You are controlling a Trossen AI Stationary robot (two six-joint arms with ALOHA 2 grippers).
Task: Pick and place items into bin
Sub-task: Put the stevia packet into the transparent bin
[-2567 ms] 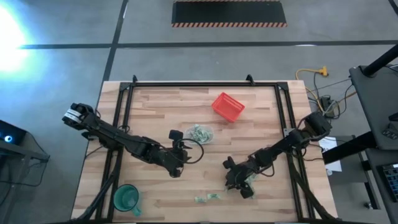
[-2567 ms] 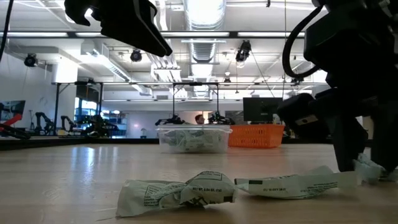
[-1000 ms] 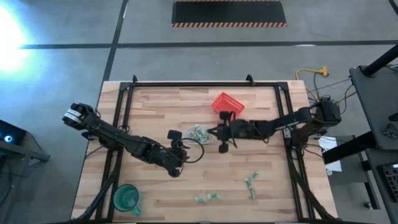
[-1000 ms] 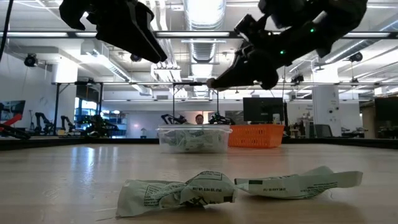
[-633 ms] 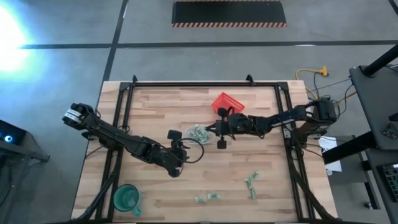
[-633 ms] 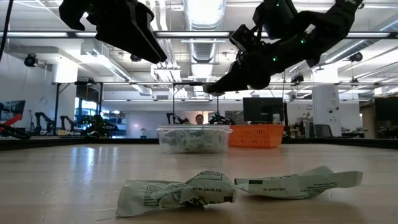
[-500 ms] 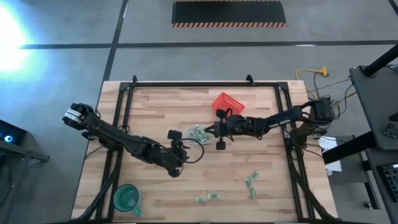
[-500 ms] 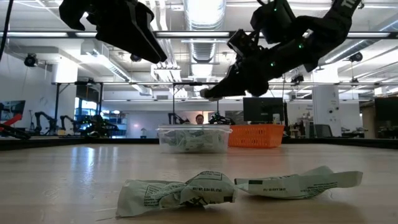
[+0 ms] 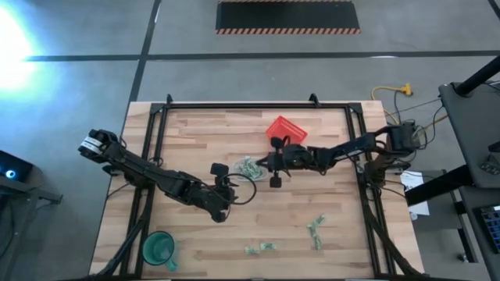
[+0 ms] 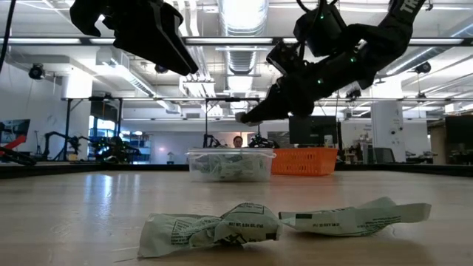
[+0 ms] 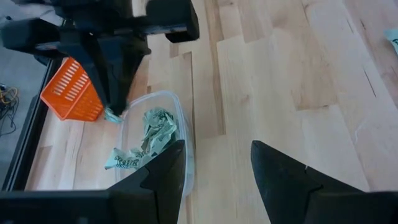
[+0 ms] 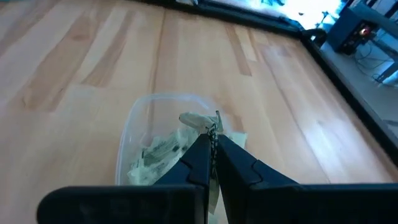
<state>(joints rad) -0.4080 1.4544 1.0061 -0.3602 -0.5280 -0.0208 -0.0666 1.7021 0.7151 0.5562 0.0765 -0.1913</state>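
Note:
The bin (image 9: 251, 166) is a small clear container at the table's middle, resting on its base with several pale green and white pieces inside (image 12: 155, 152). My right gripper (image 9: 262, 164) reaches in from the right. It hangs over the bin's right rim (image 10: 244, 116), shut on one pale piece (image 12: 196, 119). My left gripper (image 9: 228, 187) hovers open and empty just near-left of the bin (image 11: 155, 140). More loose pieces lie on the near part of the table (image 9: 260, 248) (image 9: 316, 229). My right gripper pinches a small pale wrapped piece (image 12: 200, 122) between its two fingertips (image 12: 205, 146). The fingers slant down from the table's right side. The piece sticks out past the tips, clear of the table, above the bin's right rim (image 11: 112, 116).
A red mesh basket (image 9: 287, 133) stands just beyond the bin to the far right. A green cup (image 9: 158, 248) stands at the near left corner. Two crumpled pieces lie close to the low camera (image 10: 214, 225) (image 10: 355, 218). Black frame rails run along the table's sides.
My right gripper, still shut on the piece, has crept toward the table's left and come down toward the bin. The piece has stayed in its tips. My left arm has kept still.

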